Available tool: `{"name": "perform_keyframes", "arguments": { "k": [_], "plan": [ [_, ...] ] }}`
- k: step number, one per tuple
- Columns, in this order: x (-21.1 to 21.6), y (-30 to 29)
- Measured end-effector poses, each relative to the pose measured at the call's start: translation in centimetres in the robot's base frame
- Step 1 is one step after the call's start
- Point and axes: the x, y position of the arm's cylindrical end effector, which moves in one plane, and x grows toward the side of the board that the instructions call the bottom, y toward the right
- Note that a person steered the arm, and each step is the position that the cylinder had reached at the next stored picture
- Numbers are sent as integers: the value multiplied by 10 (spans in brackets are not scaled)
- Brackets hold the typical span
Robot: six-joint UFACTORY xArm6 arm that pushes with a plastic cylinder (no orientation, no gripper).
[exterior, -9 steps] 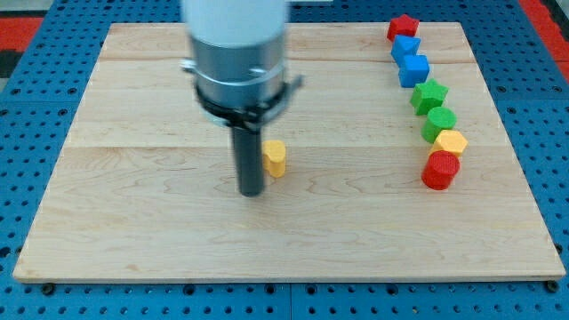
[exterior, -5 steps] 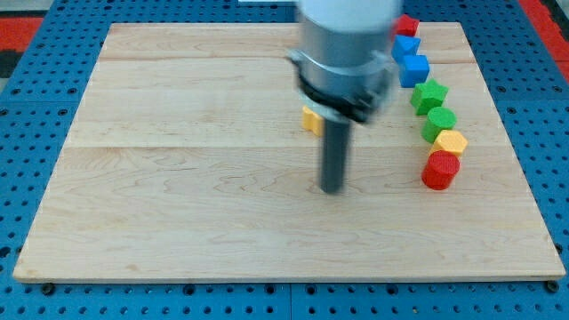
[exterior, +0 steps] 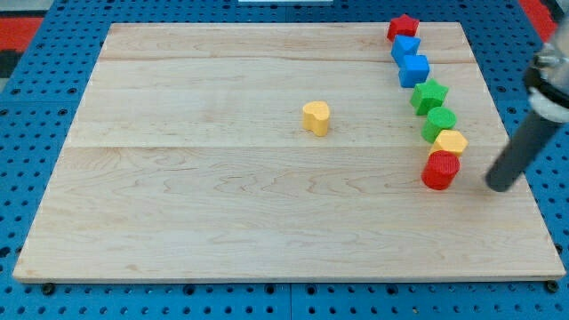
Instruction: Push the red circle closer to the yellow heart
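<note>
Our tip on tabletop, just right of red circle; bare rod tool, nothing to spread or pinch. Yellow heart well apart, up-left. Best push: contact circle's lower-right edge, drive up-left, avoid yellow block touching above.

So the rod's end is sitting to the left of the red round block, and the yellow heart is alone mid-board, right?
Not quite. In the camera view my tip is to the view's right of the red circle, apart from it. The yellow heart does sit alone mid-board.
</note>
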Motion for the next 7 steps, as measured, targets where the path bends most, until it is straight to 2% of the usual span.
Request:
{"name": "perform_keyframes", "arguments": {
  "k": [1,2,4,5,6,7],
  "plan": [
    [-15,-80],
    [-36,-119],
    [-56,-136],
    [-18,-107],
    [9,-19],
    [-16,3]
  ]
}}
